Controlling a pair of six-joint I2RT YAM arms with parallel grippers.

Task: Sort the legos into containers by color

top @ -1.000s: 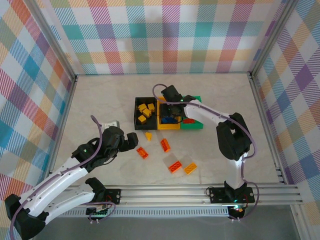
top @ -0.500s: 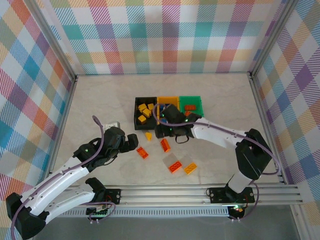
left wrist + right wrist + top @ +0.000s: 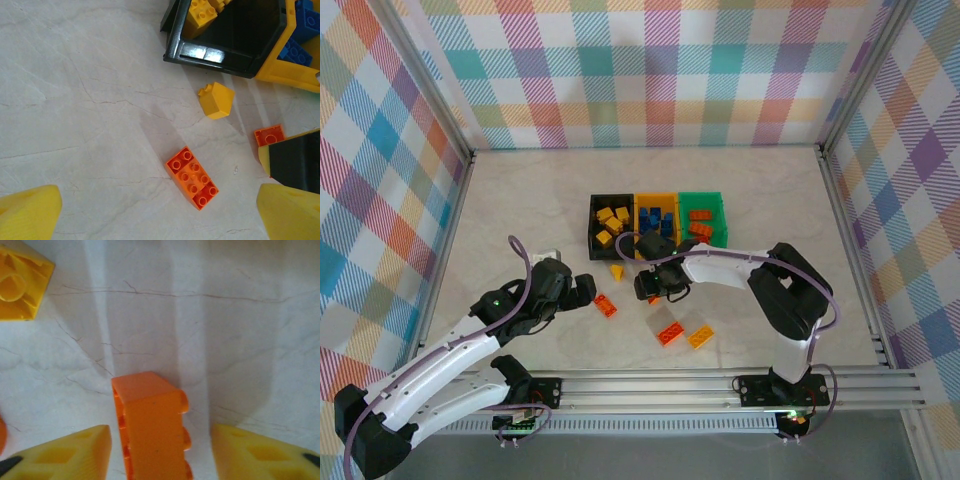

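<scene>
Loose legos (image 3: 605, 305) on pale veined table (image 3: 520, 200), plaid walls (image 3: 620, 70)

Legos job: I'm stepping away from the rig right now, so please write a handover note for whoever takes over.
Left gripper: open, empty, an orange-red brick lying on the table ahead of it.
Right gripper: open, straddling a second orange-red brick, not yet clamped.
Done: yellow bricks in the black bin, blue bricks in the yellow-orange bin, orange-red bricks in the green bin.
Left: those two, a third orange-red brick, a small yellow brick and a near yellow brick, all loose on the table.
</scene>
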